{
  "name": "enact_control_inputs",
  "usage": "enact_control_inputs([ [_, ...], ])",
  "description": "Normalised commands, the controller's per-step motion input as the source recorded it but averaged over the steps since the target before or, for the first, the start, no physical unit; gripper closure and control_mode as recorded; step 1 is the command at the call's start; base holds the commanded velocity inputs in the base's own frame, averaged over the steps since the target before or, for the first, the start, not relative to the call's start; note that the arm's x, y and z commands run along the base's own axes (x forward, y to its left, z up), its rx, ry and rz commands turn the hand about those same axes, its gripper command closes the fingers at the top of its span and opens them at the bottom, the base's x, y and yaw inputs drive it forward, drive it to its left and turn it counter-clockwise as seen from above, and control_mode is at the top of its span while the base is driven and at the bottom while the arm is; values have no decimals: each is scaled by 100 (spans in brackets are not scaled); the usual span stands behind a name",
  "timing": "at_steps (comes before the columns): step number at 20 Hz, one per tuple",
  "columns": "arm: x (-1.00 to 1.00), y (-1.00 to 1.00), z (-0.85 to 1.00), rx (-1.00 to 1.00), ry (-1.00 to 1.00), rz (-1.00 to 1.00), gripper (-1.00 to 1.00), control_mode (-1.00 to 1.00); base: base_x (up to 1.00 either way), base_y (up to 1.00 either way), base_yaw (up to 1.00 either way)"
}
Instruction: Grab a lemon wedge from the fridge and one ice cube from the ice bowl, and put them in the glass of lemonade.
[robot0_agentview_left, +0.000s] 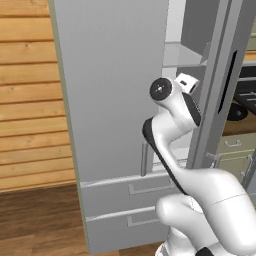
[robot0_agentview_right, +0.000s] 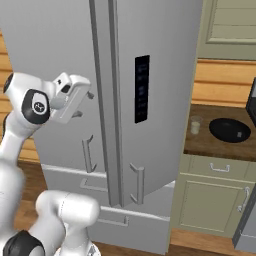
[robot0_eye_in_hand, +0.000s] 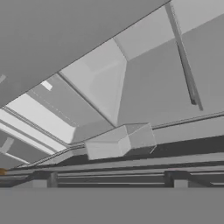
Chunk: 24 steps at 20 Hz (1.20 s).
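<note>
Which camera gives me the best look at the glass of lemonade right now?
The right base view: the glass of lemonade stands in full on the wooden counter, left of the ice bowl. I cannot make it out in the left base view or the hand view.

Cameras crowded close around the tall plain grey two-door fridge (robot0_agentview_left: 115, 100).
Both base views looked forward past the arm, sharing it; the hand view faced its pale shelves (robot0_eye_in_hand: 109, 83) beyond the gripper (robot0_agentview_right: 85, 104).

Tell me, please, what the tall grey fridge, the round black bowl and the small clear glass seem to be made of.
The tall grey fridge looks like brushed or painted metal: flat, matte, uniform grey. The round black bowl could be ceramic or plastic: opaque black with a faint sheen. The small clear glass looks like glass or clear plastic, because the wooden counter shows through it.
</note>
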Motion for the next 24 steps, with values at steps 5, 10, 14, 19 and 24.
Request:
enact_control_inputs([
  [5, 67, -2, 0, -7, 7, -1, -100, -100, 0, 0, 0],
  [10, 52, -22, 0, 0, 1, 0, -100, -100, 0, 0, 0],
  [14, 56, -20, 0, 0, 4, 0, -100, -100, 0, 0, 0],
  [19, 68, -1, -2, 0, 4, 0, -100, -100, 0, 0, 0],
  [24, 56, -6, -1, 0, 6, 0, -100, -100, 0, 0, 0],
])
